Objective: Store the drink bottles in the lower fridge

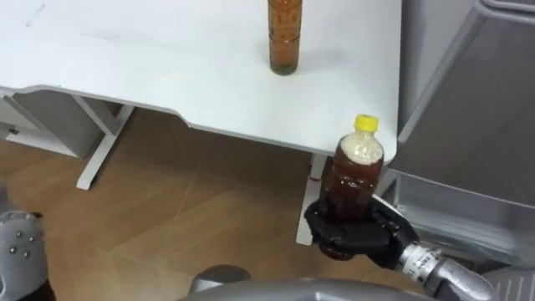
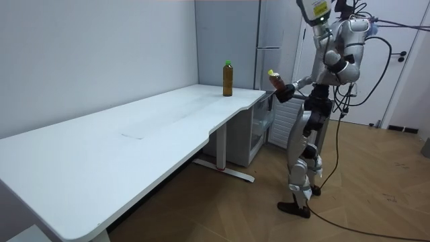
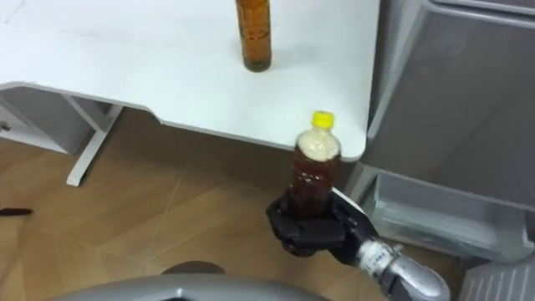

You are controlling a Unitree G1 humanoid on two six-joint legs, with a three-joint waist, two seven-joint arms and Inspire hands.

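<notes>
A brown drink bottle with a yellow cap (image 1: pixel 355 180) (image 3: pixel 313 180) stands upright in my right hand (image 1: pixel 351 234) (image 3: pixel 313 230), whose dark fingers are curled round its base. I hold it just off the white table's (image 1: pixel 125 58) near right corner, in front of the grey fridge (image 1: pixel 476 100) (image 2: pixel 269 40). A second brown bottle (image 1: pixel 284 38) (image 2: pixel 228 78), green-capped, stands on the table near its far right end. Part of my left arm (image 1: pixel 18 251) is at the lower left, its hand raised. In the room view I stand at the table's end beside the fridge.
The fridge's open lower compartment (image 1: pixel 451 209) (image 2: pixel 261 131) lies just right of the held bottle, below a grey panel. White table legs (image 1: pixel 100 146) stand on the wooden floor (image 1: pixel 184 217) to the left.
</notes>
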